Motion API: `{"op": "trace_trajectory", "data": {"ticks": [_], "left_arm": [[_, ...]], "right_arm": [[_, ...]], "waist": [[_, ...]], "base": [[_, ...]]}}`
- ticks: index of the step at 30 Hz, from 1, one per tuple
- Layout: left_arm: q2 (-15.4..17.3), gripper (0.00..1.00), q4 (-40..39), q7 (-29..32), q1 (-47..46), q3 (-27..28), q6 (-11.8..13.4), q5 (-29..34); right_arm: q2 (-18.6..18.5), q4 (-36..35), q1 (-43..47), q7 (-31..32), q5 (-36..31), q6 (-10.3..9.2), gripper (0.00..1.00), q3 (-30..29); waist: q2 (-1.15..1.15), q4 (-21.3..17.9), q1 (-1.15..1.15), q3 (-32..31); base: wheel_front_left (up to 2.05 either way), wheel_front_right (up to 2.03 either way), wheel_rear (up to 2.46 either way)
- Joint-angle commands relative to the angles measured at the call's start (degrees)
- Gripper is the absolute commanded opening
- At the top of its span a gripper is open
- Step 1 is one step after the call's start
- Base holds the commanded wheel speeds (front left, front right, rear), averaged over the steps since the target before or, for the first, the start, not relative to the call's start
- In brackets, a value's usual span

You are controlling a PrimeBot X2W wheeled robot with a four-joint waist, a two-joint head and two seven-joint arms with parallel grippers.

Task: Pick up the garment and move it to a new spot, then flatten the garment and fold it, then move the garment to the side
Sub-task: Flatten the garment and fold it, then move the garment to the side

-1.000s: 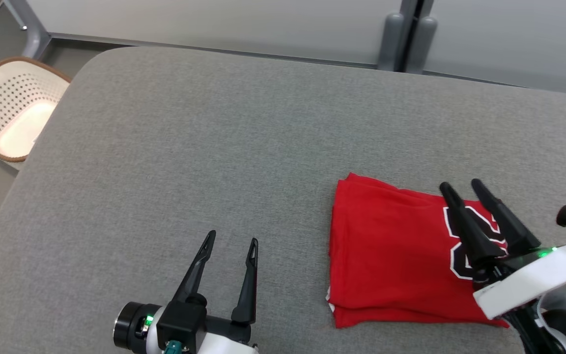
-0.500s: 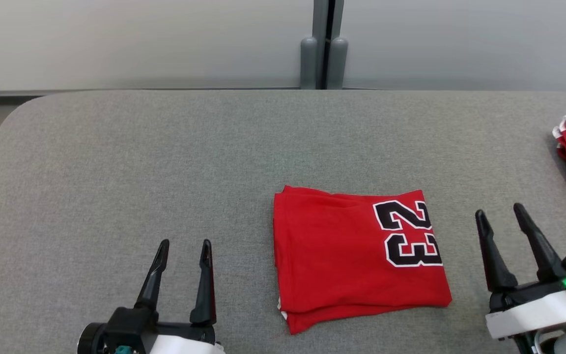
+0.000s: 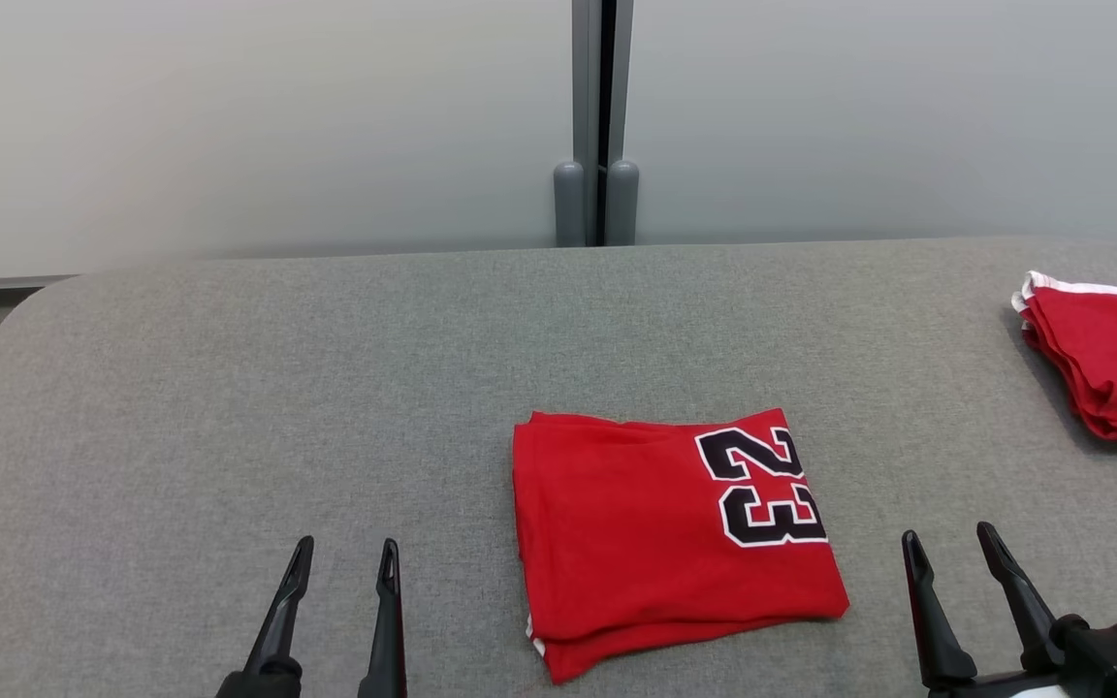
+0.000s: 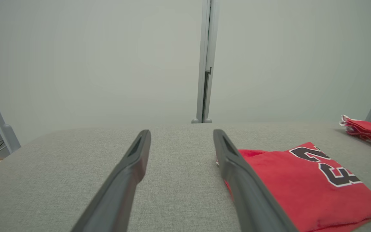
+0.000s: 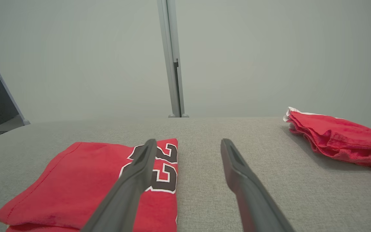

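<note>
Head view: the folded red jersey lies flat near the middle of the grey padded table. It sits between the left gripper and right gripper, both empty with jaws spread, neither touching it. A second red garment lies far right.

Left wrist view: the jersey's stacked layers look soft, light and limp.

Right wrist view: the near edge shows loose layers. Pinching through the whole stack at the folded side would likely stop it unfolding.

Grey padded table (pale wall behind).
</note>
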Motion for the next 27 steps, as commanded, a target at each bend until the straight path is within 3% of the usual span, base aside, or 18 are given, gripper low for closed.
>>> {"op": "trace_trajectory", "data": {"ticks": [1,27], "left_arm": [[0.2,1.0,-0.1,-0.1,0.8,0.3,-0.1,0.9],[0.2,1.0,1.4,-0.1,2.2,0.7,-0.9,2.6]], "right_arm": [[0.2,-0.3,0.6,-0.3,-0.1,-0.04,1.0,-0.1],[0.5,0.2,1.3,-0.3,1.1,-0.04,1.0,0.0]], "waist": [[-0.01,-0.4,0.0,-0.8],[-0.01,-0.5,0.0,-3.5]], "base": [[0.0,0.0,0.0],[0.0,0.0,0.0]]}}
